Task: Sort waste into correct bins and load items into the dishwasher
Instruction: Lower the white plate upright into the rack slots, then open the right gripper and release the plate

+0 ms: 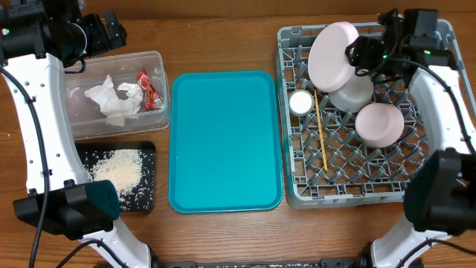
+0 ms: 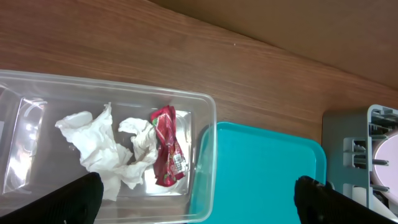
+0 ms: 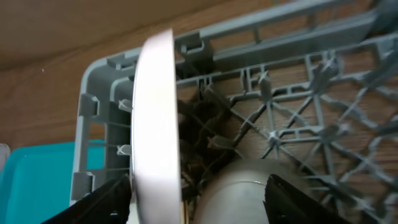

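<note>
Right end effector [image 3: 202,202], jaws wide, straddles the pink plate [image 3: 155,124], which stands on edge in the dish rack [image 3: 84,143]. Left end effector [image 2: 196,199], fully spread, hangs above the clear tub [image 2: 25,137].

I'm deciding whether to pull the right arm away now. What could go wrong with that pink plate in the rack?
The pink plate stands on its edge in the grey rack, and whether pegs hold it is unclear; it may tip onto the grey-white bowl. One finger of the open right pincer sits close beside the plate, so retreating could drag it over.
</note>
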